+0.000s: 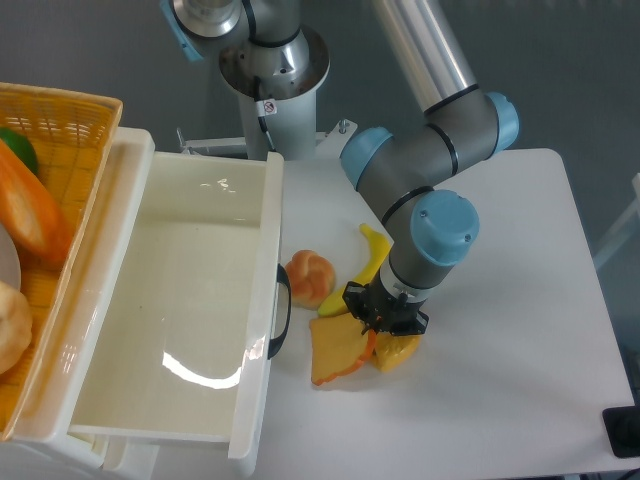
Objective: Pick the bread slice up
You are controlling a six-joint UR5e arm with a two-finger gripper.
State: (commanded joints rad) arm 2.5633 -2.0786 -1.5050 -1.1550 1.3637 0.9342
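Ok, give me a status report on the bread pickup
Gripper shut on bread slice, right edge. Slice tilted, low at table. Yellow pepper touching underneath; bun beside.
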